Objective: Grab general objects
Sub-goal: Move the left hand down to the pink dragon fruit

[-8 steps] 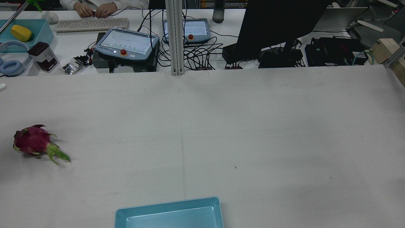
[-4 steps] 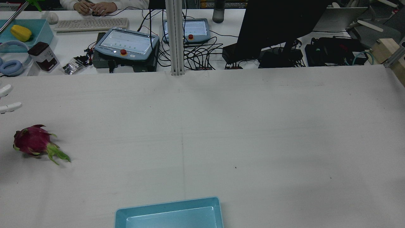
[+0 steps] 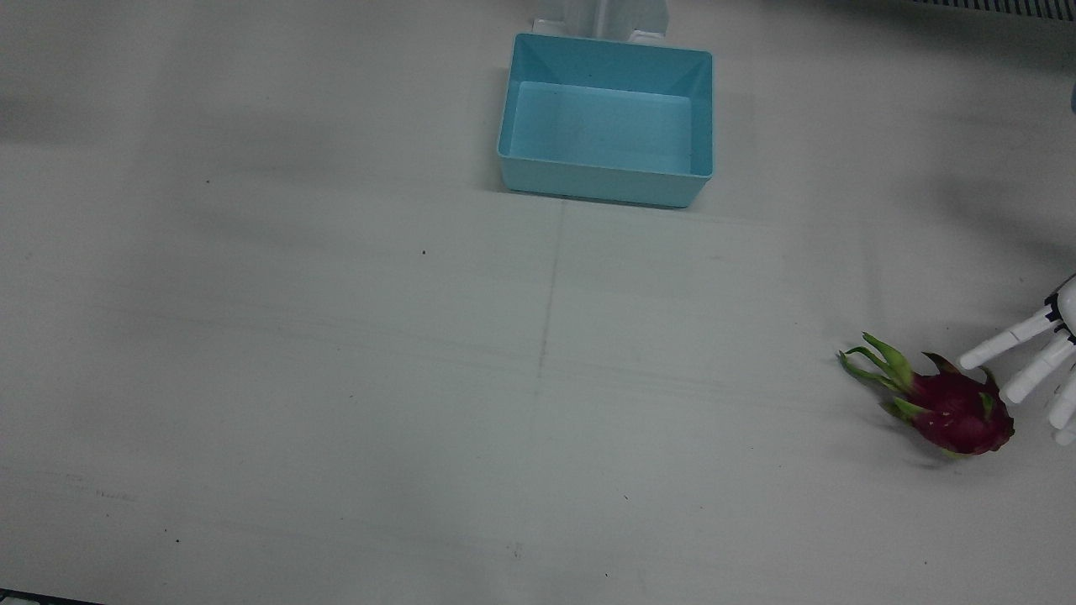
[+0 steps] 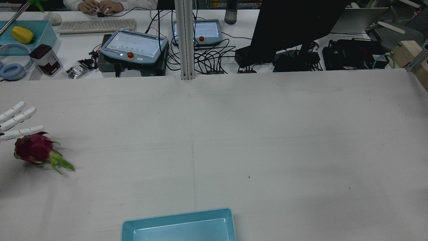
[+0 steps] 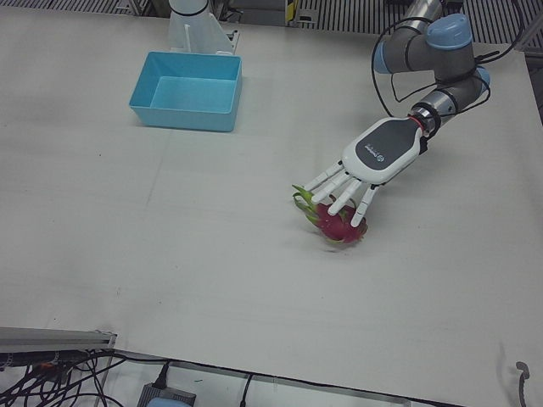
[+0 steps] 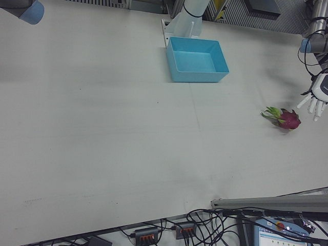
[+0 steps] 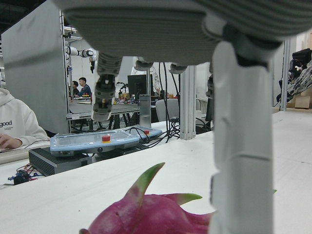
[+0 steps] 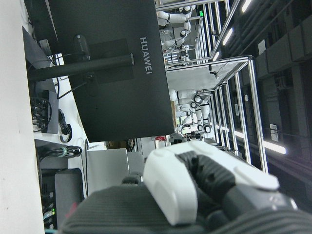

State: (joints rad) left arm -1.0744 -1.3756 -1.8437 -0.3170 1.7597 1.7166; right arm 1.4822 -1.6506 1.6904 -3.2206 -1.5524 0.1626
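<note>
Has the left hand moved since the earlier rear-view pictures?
Yes. The left hand has come further in from the rear view's left edge and down toward the dragon fruit, which lies where it did on the table.

1. The left hand (image 4: 13, 122) was cut off by the rear view's edge, fingers only visible.
2. The tray (image 4: 180, 227) was cropped at the bottom edge.
3. The dragon fruit (image 5: 339, 227) was partly hidden beneath fingers.

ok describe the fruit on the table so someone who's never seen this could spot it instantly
Start at the wide white table, with an open light-blue plastic bin near the robot's side. Toward the left arm's half, under the spread white left hand, lies the magenta dragon fruit. It is the only fruit there, with green leafy tips pointing toward the table's middle.
</note>
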